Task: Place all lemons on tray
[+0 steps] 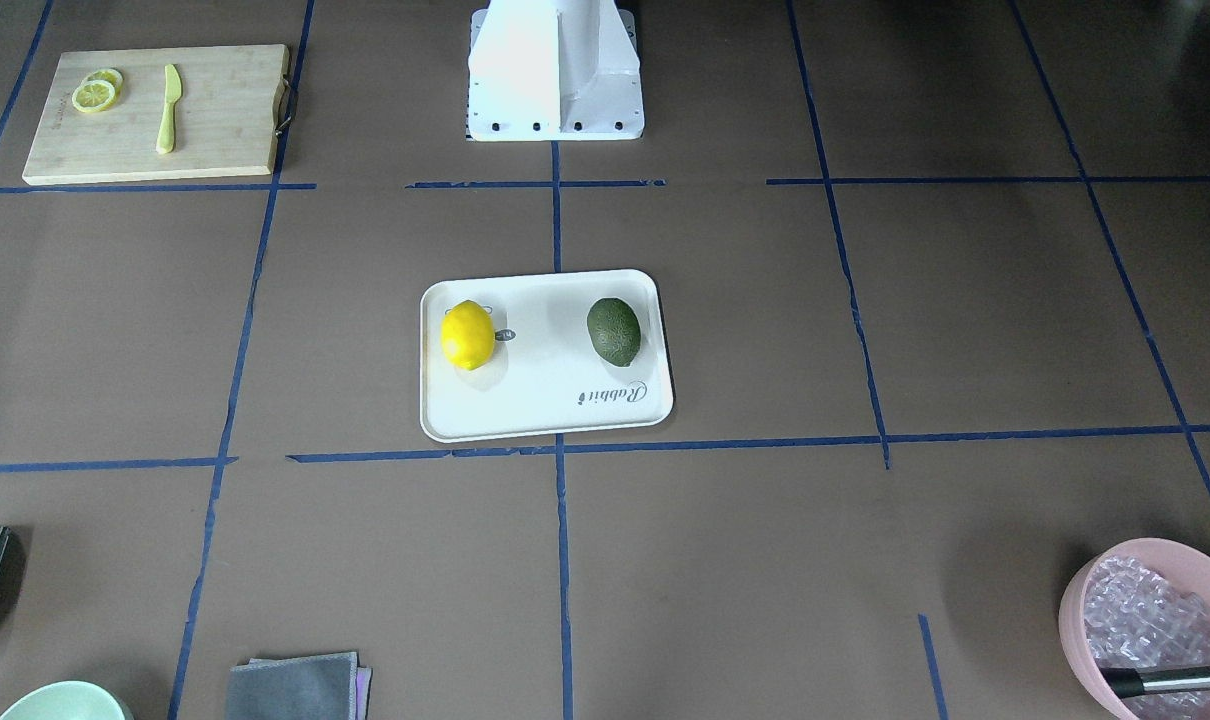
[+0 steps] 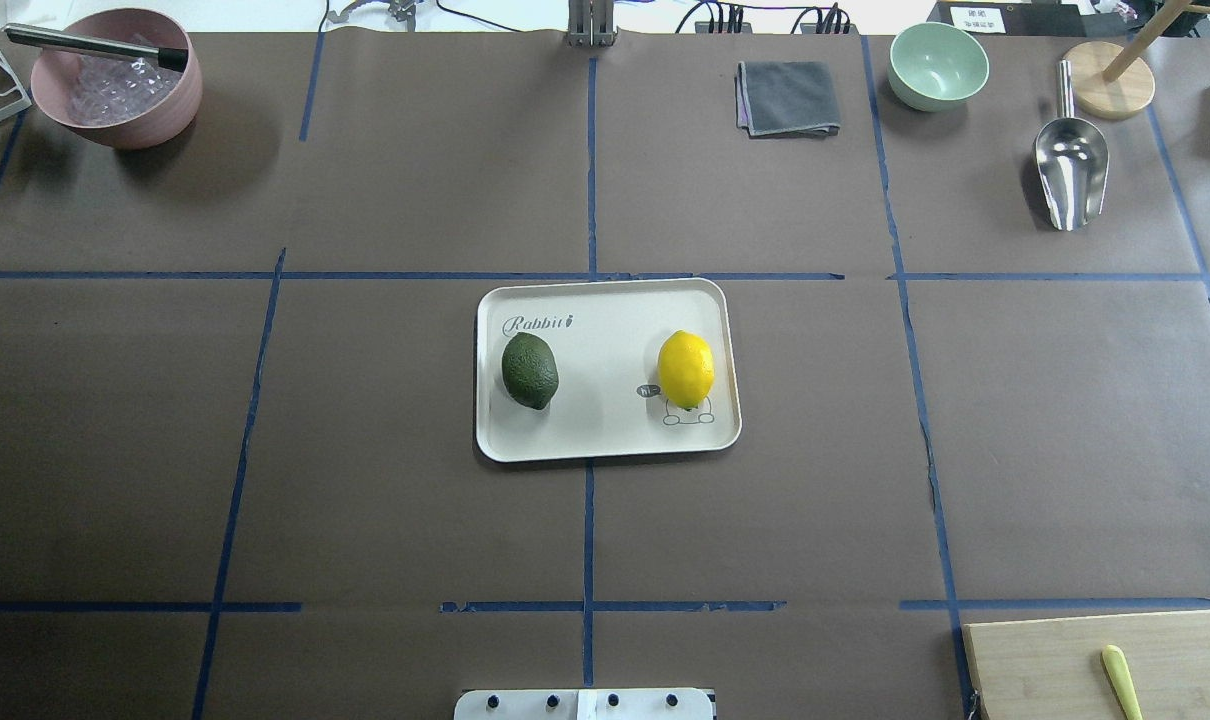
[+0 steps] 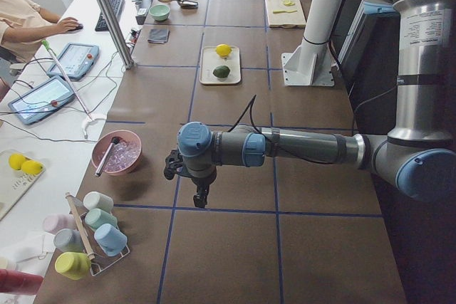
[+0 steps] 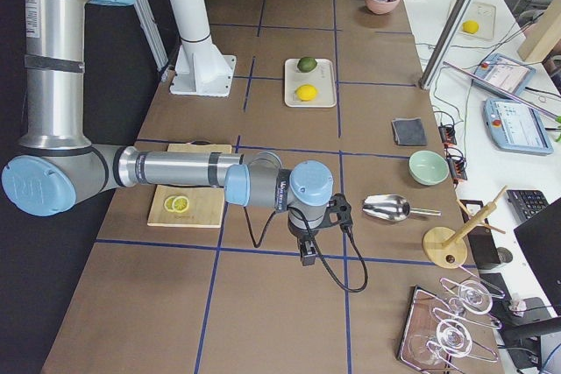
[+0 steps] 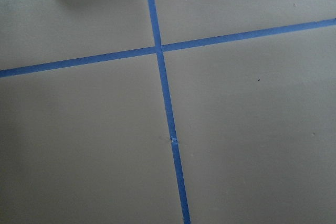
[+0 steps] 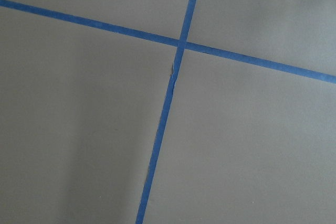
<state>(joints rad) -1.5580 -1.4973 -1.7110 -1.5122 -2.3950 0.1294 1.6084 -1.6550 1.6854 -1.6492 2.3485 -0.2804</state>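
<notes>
Lining brown tabletop (image 2: 415,180), blue tape (image 2: 591,170), white tray (image 2: 605,385)

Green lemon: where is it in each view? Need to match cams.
Front-facing: green lemon on the right half of the tray, above the script.
Overhead: green lemon on the tray's left half, below the script.
Exterior left: green lemon at the tray's near end.
Exterior right: green lemon at the tray's far end.
Wrist views: not in either.
Landmark: yellow lemon beside it on the tray.
</notes>
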